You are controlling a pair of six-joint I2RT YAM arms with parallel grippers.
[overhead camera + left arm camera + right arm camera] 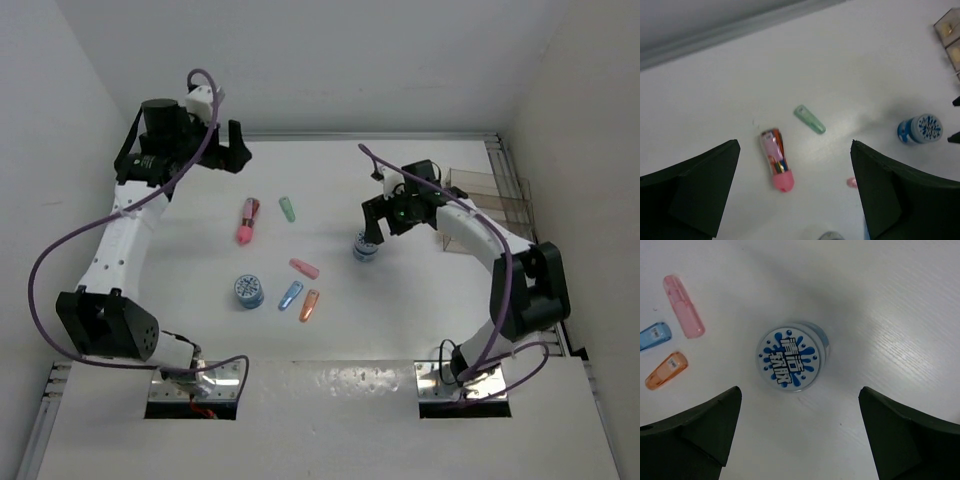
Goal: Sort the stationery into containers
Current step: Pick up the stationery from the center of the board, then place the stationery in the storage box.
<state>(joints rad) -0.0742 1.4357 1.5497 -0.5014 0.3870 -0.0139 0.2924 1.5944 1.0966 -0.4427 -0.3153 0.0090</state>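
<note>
The table (900, 315) looks matt white with faint wood grain; the capsules (684, 306) are translucent, glossy plastic.

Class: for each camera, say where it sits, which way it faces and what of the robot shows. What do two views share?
Top external: above and behind, looking down on the table; the left arm and right arm show whole.
Left wrist: on the left arm, facing down at the pink marker and green capsule; the left fingers frame the bottom.
Right wrist: straight down on the blue-and-white roll; the right fingers show.
Shared: both wrist views show that roll.
</note>
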